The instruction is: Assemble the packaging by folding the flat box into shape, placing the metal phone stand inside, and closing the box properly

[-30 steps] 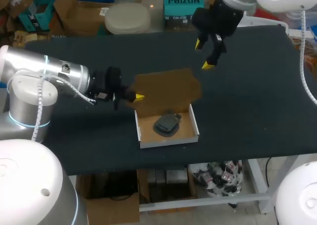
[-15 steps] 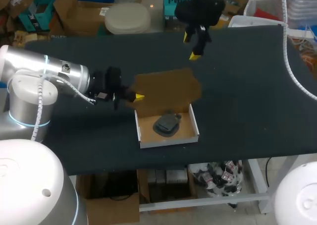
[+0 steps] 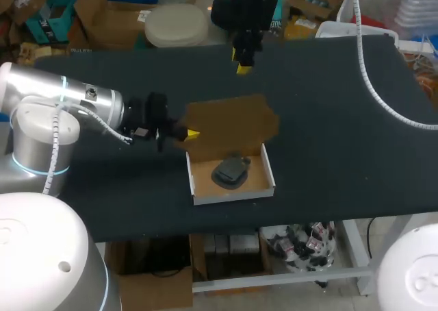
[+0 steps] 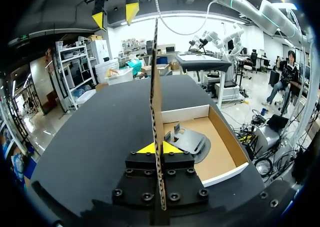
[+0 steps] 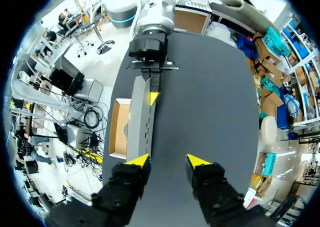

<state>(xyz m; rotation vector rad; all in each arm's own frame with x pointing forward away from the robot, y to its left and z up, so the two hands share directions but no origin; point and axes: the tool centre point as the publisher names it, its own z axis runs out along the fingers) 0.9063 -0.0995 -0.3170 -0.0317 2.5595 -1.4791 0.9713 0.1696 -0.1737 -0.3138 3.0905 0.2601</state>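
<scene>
A shallow white-walled cardboard box (image 3: pixel 195 182) lies near the table's front edge, with the dark metal phone stand (image 3: pixel 229 172) lying inside it. The brown lid flap (image 3: pixel 233 125) stands upright along the box's far side. My left gripper (image 3: pixel 188 133) is shut on the lid's left edge. In the left wrist view the lid (image 4: pixel 155 87) runs edge-on between the fingers of that gripper (image 4: pixel 153 148), with the stand (image 4: pixel 187 139) and tray (image 4: pixel 222 137) beside it. My right gripper (image 3: pixel 243 59) hangs open above the table's far side, nothing between its fingers (image 5: pixel 136 160); the lid (image 5: pixel 142 117) lies ahead of it.
The dark table top (image 3: pixel 342 119) stretches bare to the right of the box and on the far side of the lid. My left arm (image 3: pixel 61 109) reaches in low from the left. A white cable (image 3: pixel 373 85) trails from my right arm over the table's right half.
My right arm has swung left along the table's far side, and its fingers have drawn closer together. The left arm, the lid and the box have stayed put.
</scene>
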